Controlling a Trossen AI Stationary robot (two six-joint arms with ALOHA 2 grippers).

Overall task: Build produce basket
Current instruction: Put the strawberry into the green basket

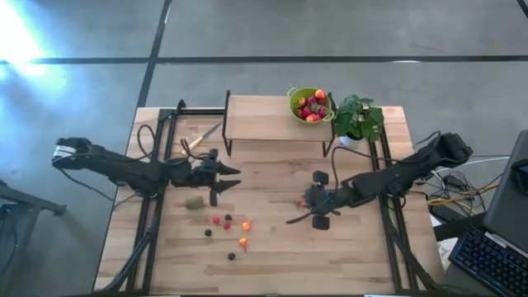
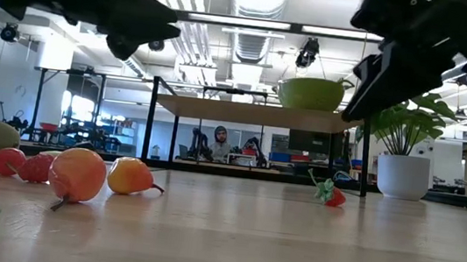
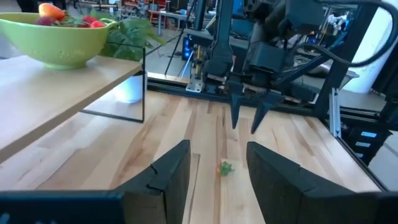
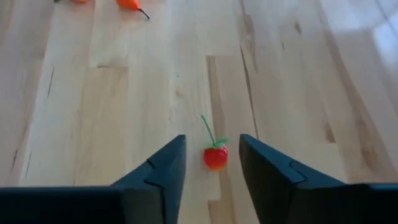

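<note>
At the wooden worktable (image 1: 272,247), we see the right gripper (image 4: 211,163) poised low over a small red stemmed fruit (image 4: 215,157) that lies on the boards between its two dark fingers. The fingers stand parted with clear wood on either side of the fruit, so nothing is in their grasp. The fruit's thin green stem points forward, away from the wrist, roughly along the line of the fingers, so we judge that a closing pinch would come across the round body, not the stem.

Across the table, the left gripper (image 1: 229,177) hovers above the boards, its fingers also parted and holding nothing. It points toward the same fruit, which in its wrist view is a small speck well ahead, with the right arm beyond. The right arm is plainly the nearer.

The lime-green colander (image 1: 309,104) sits on the raised wooden shelf (image 1: 256,120) at the back, beside the potted plant (image 1: 357,118), already holding several red and orange fruits. More loose fruits (image 1: 231,227) and a brownish-green kiwi-like fruit (image 1: 194,202) lie near the left gripper, not yet gathered.
</note>
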